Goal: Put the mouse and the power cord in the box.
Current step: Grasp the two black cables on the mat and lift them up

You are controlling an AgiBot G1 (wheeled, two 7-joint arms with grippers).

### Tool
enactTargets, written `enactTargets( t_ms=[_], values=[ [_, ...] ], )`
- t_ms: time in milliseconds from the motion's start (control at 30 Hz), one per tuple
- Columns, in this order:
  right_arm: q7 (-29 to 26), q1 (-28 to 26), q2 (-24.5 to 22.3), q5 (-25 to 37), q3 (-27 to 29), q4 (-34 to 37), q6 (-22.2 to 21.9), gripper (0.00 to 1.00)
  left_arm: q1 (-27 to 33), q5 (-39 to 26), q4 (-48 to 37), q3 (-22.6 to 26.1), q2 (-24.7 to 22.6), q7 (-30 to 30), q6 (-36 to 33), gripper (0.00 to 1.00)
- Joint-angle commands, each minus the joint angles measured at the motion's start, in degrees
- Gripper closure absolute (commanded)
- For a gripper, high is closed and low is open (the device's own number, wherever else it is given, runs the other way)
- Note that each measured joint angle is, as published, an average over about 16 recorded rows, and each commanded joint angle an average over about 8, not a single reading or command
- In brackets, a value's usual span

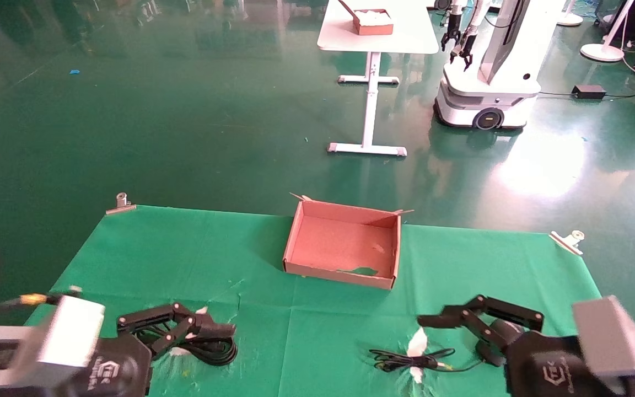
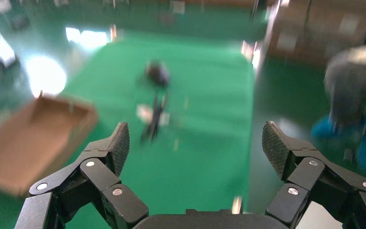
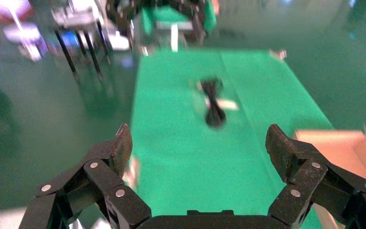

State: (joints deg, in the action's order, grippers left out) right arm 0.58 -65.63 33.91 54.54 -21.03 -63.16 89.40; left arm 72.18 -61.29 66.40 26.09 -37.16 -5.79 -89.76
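Surface: green cloth (image 1: 317, 325) spread over the table, held by a clip (image 1: 121, 203) at the far left corner and another clip (image 1: 568, 241) at the far right; glossy green floor beyond.
Left gripper (image 1: 185, 326): near left of the cloth, fingers spread wide and holding nothing; it sits over the power cord, contact cannot be told.
Right gripper (image 1: 469, 325): near right of the cloth, fingers spread wide and empty, just beside the mouse.
Power cord (image 1: 213, 350): thick black loops lying on the cloth, partly hidden under the left fingers.
Mouse (image 1: 489, 354): mostly hidden behind the right gripper; its thin black cable (image 1: 405, 361) trails left across white paper scraps.
Box (image 1: 345, 241): reddish-brown, open-topped, nothing inside, front rim torn; at the far middle of the cloth, well apart from both items.
Left wrist view: left gripper (image 2: 196, 148) with pads wide apart; a blurred dark mouse (image 2: 157, 74) and cable farther off, box (image 2: 33, 138) to one side.
Right wrist view: right gripper (image 3: 198, 148) equally wide; a blurred dark bundle (image 3: 213, 102) ahead, box corner (image 3: 348, 152) at the edge.
Background: white table (image 1: 375, 33) carrying a small box, and a second robot (image 1: 488, 71) beside it.
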Motion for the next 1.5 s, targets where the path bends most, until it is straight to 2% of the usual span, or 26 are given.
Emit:
enactTargets(
  t_ms=[33, 167, 300, 467, 600, 767, 933, 1167, 1433, 1500],
  values=[
    [2.29, -1.06, -0.33, 2.69, -1.23, 1.87, 0.99, 0.0, 2.67, -4.21, -1.33, 2.33, -0.44, 0.87, -0.79, 0.0],
    [10.2, -5.73, 1.18, 10.83, -4.91, 9.42, -0.04, 0.0, 9.59, -15.24, -8.58, 8.58, -4.19, 5.47, -0.23, 0.0],
    [17.71, -10.98, 5.1, 19.35, -8.14, 17.69, -3.12, 0.0, 15.03, -24.47, -18.58, 13.11, -8.96, 10.65, 1.97, 0.0],
    [25.73, -15.91, 12.03, 28.05, -11.78, 27.74, -8.41, 0.0, 19.26, -31.83, -30.55, 16.16, -14.62, 16.78, 6.96, 0.0],
    [31.78, -18.9, 17.73, 32.11, -13.83, 35.49, -11.83, 0.0, 21.38, -35.53, -38.14, 17.78, -18.31, 21.35, 10.81, 0.0],
    [38.06, -21.56, 23.43, 34.19, -15.08, 43.86, -14.37, 0.0, 23.19, -38.73, -45.62, 19.49, -22.02, 26.68, 14.22, 0.0],
    [42.52, -22.82, 26.84, 34.87, -15.5, 50.39, -16.41, 0.0, 24.25, -40.63, -51.37, 20.64, -24.87, 30.96, 16.67, 0.0],
    [46.61, -23.62, 28.87, 35.06, -15.59, 56.42, -17.68, 0.0, 24.92, -41.4, -57.5, 21.07, -27.43, 34.68, 19.6, 0.0],
    [49.36, -24.15, 29.7, 34.94, -15.51, 59.84, -18.11, 0.0, 25.9, -41.22, -61.59, 20.85, -28.72, 36.85, 22.22, 0.0],
    [50.02, -24.3, 29.92, 35.16, -15.65, 60.23, -18.33, 0.06, 26.15, -41.43, -62.2, 20.99, -28.9, 37.33, 22.45, 0.0]
  ],
)
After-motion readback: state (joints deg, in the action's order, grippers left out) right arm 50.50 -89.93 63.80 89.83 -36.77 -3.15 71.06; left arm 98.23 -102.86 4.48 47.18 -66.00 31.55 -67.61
